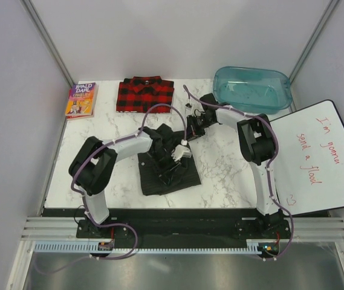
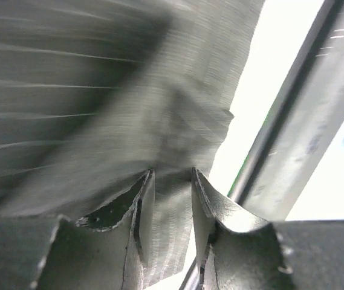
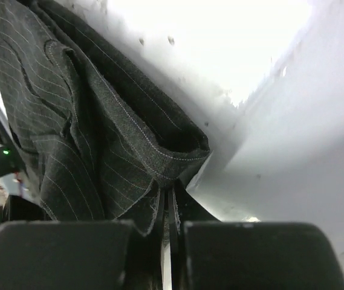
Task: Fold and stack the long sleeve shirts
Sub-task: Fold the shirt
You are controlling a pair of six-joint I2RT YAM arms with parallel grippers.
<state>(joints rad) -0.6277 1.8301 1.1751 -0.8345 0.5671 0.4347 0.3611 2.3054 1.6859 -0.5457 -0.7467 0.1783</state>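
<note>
The charcoal pinstriped shirt (image 1: 167, 172) lies bunched in the middle of the marble table. My left gripper (image 1: 178, 154) is over its middle, toward the front. In the left wrist view a fold of the shirt (image 2: 129, 90) shows in the gap of the left gripper (image 2: 172, 176), whose jaws are partly open. My right gripper (image 1: 191, 129) sits at the shirt's far edge. In the right wrist view the right gripper (image 3: 167, 193) is shut on a thin hem of the pinstriped cloth (image 3: 81, 133). The red-and-black plaid shirt (image 1: 145, 94) lies folded at the back.
A colourful paperback (image 1: 81, 100) lies at the back left. A teal plastic bin (image 1: 251, 89) stands at the back right, close behind the right arm. A whiteboard with red writing (image 1: 320, 157) leans at the right edge.
</note>
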